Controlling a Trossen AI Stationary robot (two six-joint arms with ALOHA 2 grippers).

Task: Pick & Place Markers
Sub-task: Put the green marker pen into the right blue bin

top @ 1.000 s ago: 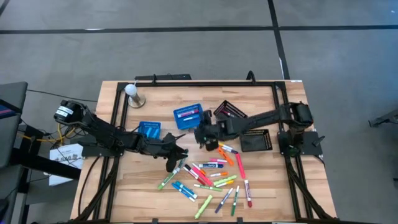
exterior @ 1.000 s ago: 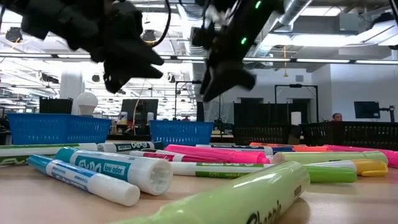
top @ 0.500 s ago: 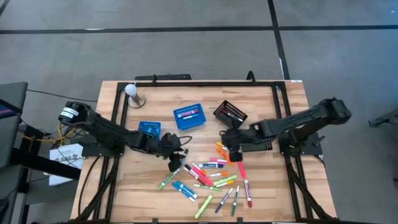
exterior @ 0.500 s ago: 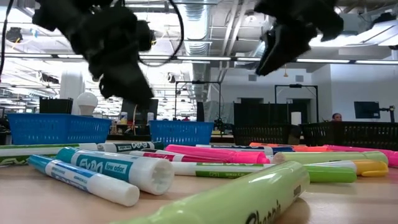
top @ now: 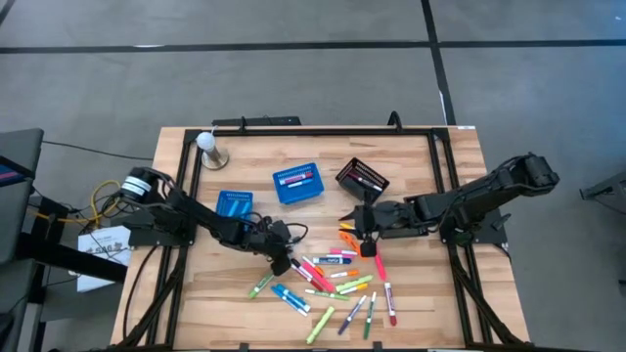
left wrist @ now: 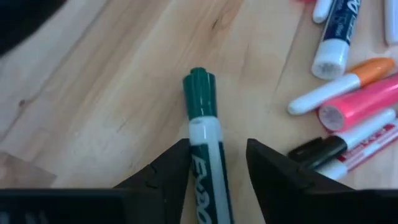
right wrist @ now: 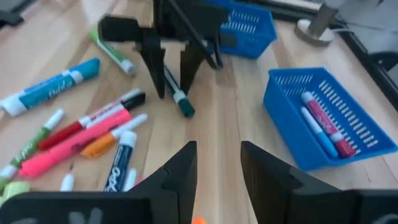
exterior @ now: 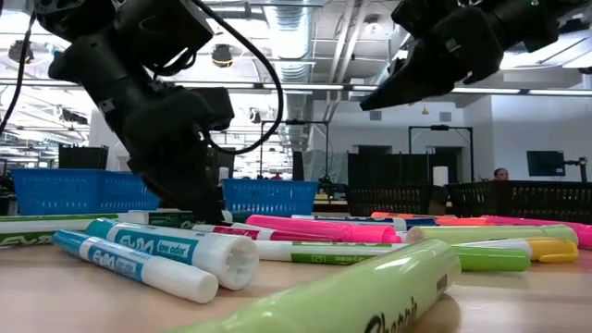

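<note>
I've got left tool (left wrist: 214,165) down on surface (top: 235,303), fingers wide, straddling green marker (left wrist: 202,124), not clamped. Right tool (right wrist: 214,165) hovers empty, fingers part open, above markers (top: 333,279) scattered mid-surface. Blue basket (right wrist: 323,115) holds a few markers.

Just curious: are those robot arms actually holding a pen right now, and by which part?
No. The left gripper straddles a green-capped marker with open jaws. The right gripper is empty.
</note>
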